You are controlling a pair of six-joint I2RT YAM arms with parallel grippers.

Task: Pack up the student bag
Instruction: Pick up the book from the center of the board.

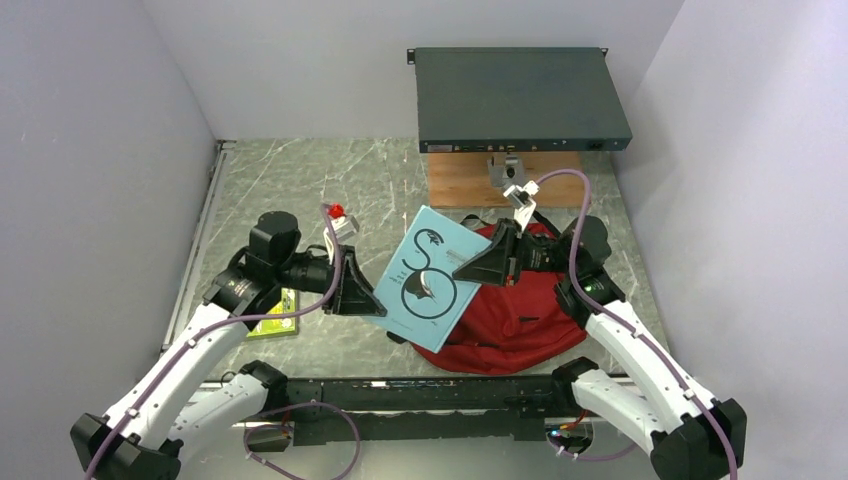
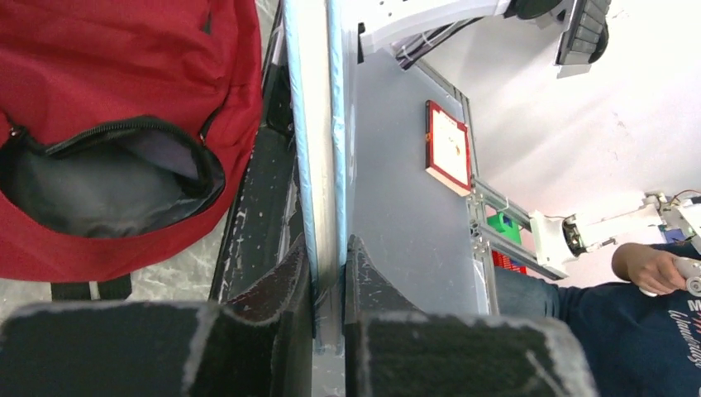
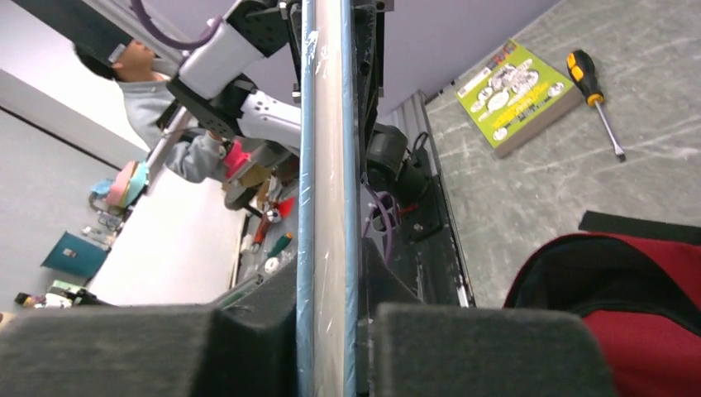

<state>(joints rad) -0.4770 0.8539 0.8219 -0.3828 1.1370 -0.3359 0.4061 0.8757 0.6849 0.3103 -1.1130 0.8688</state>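
The student bag [image 1: 515,320] is a dark red backpack lying right of centre on the table, its black-lined opening [image 2: 107,178] unzipped; it also shows in the right wrist view [image 3: 636,289]. A light blue book [image 1: 425,278] with a black design is held tilted in the air above the bag's left side. My left gripper [image 1: 365,297] is shut on its lower left edge [image 2: 326,165]. My right gripper [image 1: 470,268] is shut on its right edge [image 3: 328,207]. Both wrist views show the book edge-on between the pads.
A green book [image 1: 283,312] lies under the left arm and shows in the right wrist view [image 3: 517,95], next to an orange-handled screwdriver [image 3: 597,95]. A dark flat box [image 1: 520,98] on a wooden block [image 1: 500,180] stands at the back. A black frame rail [image 1: 420,392] runs along the near edge.
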